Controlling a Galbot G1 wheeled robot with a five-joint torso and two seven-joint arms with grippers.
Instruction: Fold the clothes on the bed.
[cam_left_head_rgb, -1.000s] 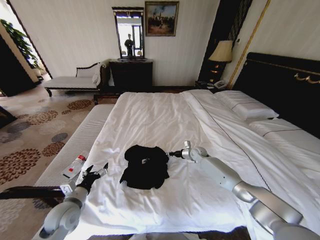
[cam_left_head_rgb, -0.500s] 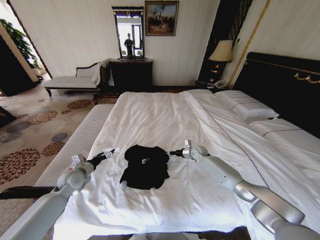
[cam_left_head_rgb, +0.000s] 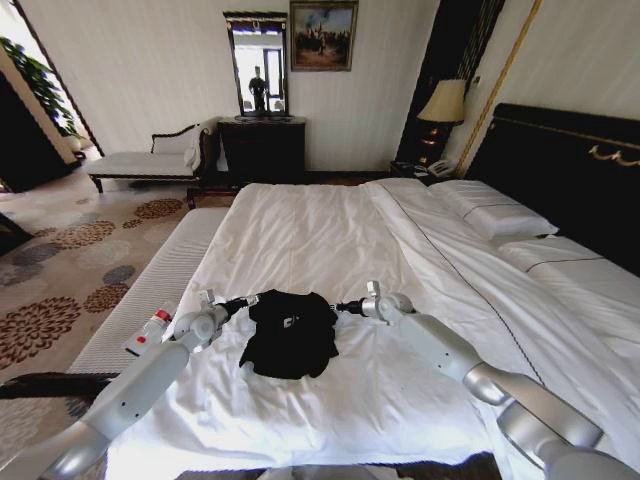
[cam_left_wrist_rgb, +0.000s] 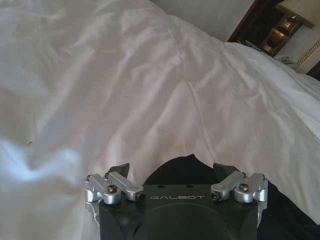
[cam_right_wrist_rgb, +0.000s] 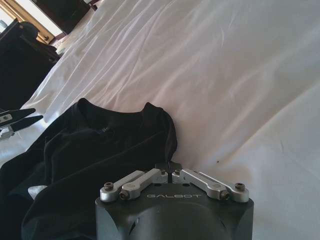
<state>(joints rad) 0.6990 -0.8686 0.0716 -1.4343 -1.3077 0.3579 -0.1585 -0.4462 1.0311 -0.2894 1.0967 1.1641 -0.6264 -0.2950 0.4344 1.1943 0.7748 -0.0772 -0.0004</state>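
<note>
1. We saw the black T-shirt (cam_left_head_rgb: 291, 332) lying spread out roughly flat on the white duvet (cam_left_head_rgb: 330, 240) near the foot of the bed (cam_left_head_rgb: 560, 150), well short of the pillows (cam_left_head_rgb: 495, 215).

2. Our left gripper (cam_left_head_rgb: 241, 301) hovered just beside the shirt's left upper edge. In its wrist view the fingers (cam_left_wrist_rgb: 118, 170) stood spread apart with dark cloth showing between and below them, gripping nothing.

3. Our right gripper (cam_left_head_rgb: 345, 307) sat at the shirt's right upper edge, and in its wrist view the fingertips (cam_right_wrist_rgb: 168, 165) were pressed together. We could not tell whether they pinched a fold of cloth.

4. We judged the step to be taking both upper corners. To do it well, the left fingers needed to lower over one layer of shirt only, catching none of the duvet.

5. We judged an even grip on both sides essential, lest the fold skew.
</note>
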